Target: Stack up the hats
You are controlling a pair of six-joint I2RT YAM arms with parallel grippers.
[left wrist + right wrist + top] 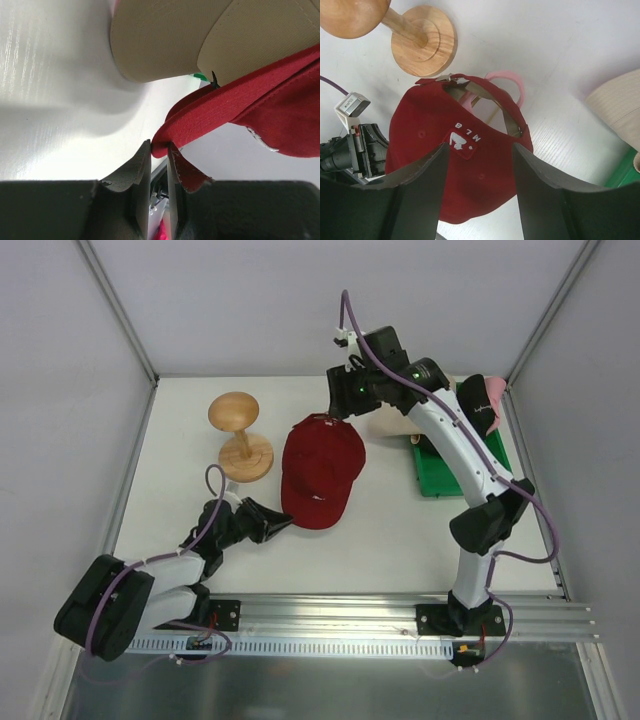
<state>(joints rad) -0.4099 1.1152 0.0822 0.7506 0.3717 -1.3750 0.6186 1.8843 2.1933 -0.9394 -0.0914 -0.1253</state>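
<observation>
The left jaws stand narrow, pinched on the front edge of the brim of the red cap [320, 468]. The brim runs up and away from their tips, and in the left wrist view its rim sits right between the two fingers. Past these jaws, beyond the brim, cream fabric fills the upper part of that view, with a sliver of green beside it.

The right jaws are spread wide and hold nothing. They hang over the back of the red cap, whose white "MLB" patch and rear strap opening lie between and just ahead of the two fingers. The cap is propped up above the white counter [190, 520], crown up.

Ahead of the right jaws and to their left stands the mushroom-shaped wooden stand [422, 42], near the cap but apart from it. To their right lies the cream bucket hat [620, 102], with the edge of a green board [620, 175] below it. Further along the right arm, a black hat [473, 405] and a pink hat [496, 395] sit together at the counter's far right edge.
</observation>
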